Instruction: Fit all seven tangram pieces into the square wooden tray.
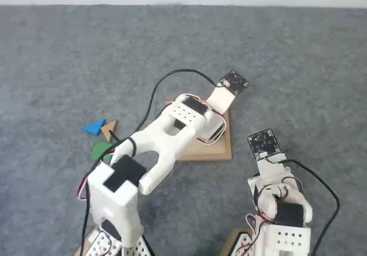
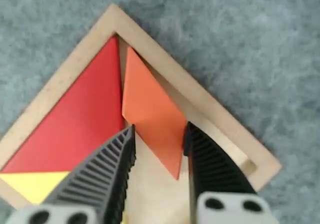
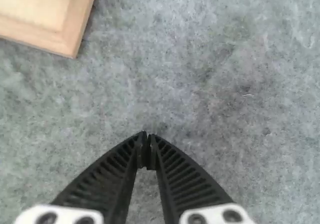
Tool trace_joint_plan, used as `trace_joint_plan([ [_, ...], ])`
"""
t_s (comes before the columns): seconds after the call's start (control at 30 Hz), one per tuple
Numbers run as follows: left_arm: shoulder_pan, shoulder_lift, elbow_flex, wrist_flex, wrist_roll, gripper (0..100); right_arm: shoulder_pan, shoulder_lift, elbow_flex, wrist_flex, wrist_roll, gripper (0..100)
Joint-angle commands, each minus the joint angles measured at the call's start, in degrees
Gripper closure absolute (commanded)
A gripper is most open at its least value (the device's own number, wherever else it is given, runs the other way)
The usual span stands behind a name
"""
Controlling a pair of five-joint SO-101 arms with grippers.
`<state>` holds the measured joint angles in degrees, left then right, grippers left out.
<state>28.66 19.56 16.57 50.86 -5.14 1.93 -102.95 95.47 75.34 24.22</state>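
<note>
The left claw (image 2: 156,131) points down into the tray (image 2: 210,111). Its jaws stand partway apart, and their tips bear on opposite edges of the orange piece (image 2: 150,103), so it looks gripped rather than let go. That piece is a parallelogram lying in one corner of the tray. One edge runs just beside the red triangle (image 2: 80,114) and another runs along the rim. A thin strip of pale wood shows between piece and rim, and I cannot tell whether it is a gap or the rim's inner wall. A yellow piece (image 2: 35,184) touches the red one on the side away from that corner.

The step in hand looks like seating the orange piece. To do it well, it should be pressed flat so no corner rides up on the red triangle. It should then be eased toward the corner until both edges sit flush. The jaws should open only slightly and lift straight up, since a sideways pull would probably drag the piece askew.

The right claw (image 3: 146,141) is closed on nothing, over the grey table (image 1: 287,67) close to a tray corner.

The high view shows a blue piece (image 1: 94,128), a tan piece (image 1: 109,129) and a green piece (image 1: 102,150) lying loose on the table beside the tray, near the left arm. The task is therefore partly done.
</note>
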Motion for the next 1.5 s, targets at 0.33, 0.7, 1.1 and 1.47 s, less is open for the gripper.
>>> trace_joint_plan([
  [0.33,0.4,4.2,-9.3,-1.1,-0.2,85,-0.2,-0.9,1.0,0.0,0.4,99.1],
  [0.7,0.3,-13.0,-2.0,2.4,-0.2,85,-0.2,-0.9,1.0,0.0,0.4,99.1],
  [1.1,-17.8,-51.2,20.8,9.4,-0.8,85,-0.2,-0.9,1.0,0.0,0.4,99.1],
  [1.47,-58.5,-54.8,22.1,29.7,-18.7,84,-0.2,-0.9,1.0,0.0,0.4,99.1],
])
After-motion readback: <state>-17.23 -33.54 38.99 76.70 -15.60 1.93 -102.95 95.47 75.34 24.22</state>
